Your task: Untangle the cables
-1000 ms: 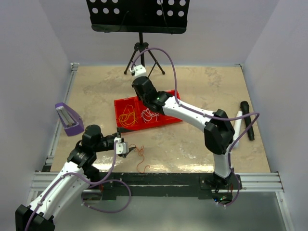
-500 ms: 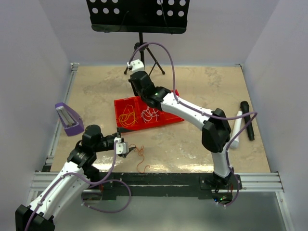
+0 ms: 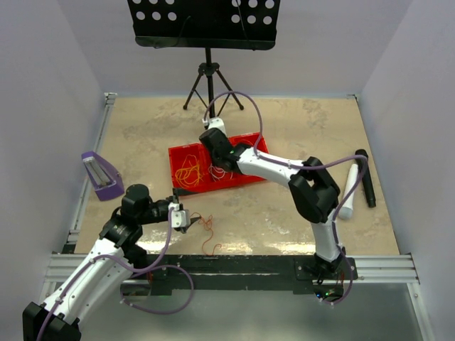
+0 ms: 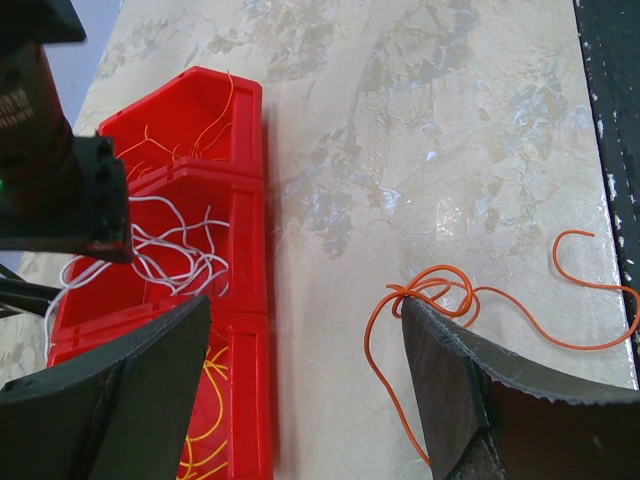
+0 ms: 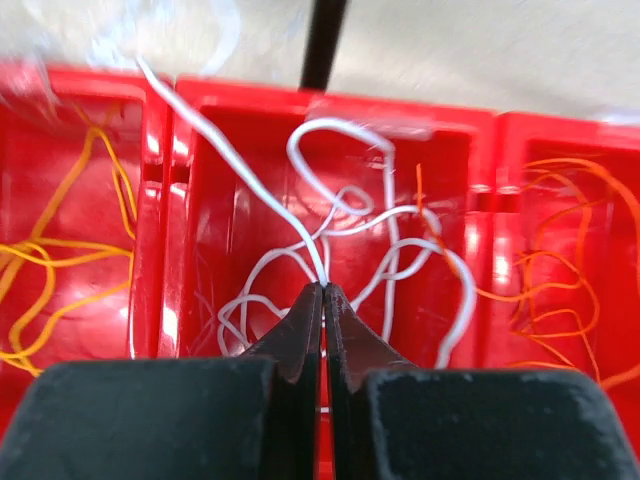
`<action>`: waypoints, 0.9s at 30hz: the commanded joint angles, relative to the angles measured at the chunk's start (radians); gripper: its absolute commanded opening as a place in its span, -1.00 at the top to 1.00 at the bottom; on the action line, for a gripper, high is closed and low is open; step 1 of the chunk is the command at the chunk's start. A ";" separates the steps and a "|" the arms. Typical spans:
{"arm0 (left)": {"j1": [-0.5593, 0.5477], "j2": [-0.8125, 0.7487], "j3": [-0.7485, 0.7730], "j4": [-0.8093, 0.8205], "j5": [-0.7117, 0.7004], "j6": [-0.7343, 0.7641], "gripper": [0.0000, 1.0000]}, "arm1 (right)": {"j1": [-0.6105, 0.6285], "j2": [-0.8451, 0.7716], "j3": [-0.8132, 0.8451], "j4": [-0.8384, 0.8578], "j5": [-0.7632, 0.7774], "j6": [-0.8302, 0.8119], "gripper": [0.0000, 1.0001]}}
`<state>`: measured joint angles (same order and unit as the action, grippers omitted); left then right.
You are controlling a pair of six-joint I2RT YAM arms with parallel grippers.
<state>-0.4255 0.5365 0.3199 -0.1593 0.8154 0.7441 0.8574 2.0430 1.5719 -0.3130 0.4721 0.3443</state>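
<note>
table (image 3: 298, 121): right arm (image 3: 266, 165) stretched over cables (image 3: 222, 172)

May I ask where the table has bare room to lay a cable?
Free: the far-left corner between tripod and purple object; the near stretch from the orange cable to the right arm's base. Crowded: the red tray, and beside the left claw.

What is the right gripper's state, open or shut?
Shut. The right gripper pinches a white cable, fingertips together, over the middle compartment of the red tray.
</note>
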 commanded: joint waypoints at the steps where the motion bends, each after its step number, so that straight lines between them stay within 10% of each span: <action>1: 0.008 0.000 0.021 0.015 0.033 -0.002 -0.63 | -0.015 -0.090 -0.048 0.078 0.020 0.082 1.00; 18: 0.010 0.006 0.022 0.015 0.042 -0.006 -0.63 | -0.014 -0.425 -0.484 0.405 -0.041 0.120 1.00; 27: 0.016 0.006 0.034 0.007 0.042 -0.014 -0.64 | -0.011 -0.316 -0.391 0.315 -0.027 0.136 1.00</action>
<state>-0.4248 0.5423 0.3199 -0.1627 0.8257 0.7425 0.8394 1.6852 1.1210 0.0135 0.4492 0.4583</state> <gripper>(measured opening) 0.817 0.010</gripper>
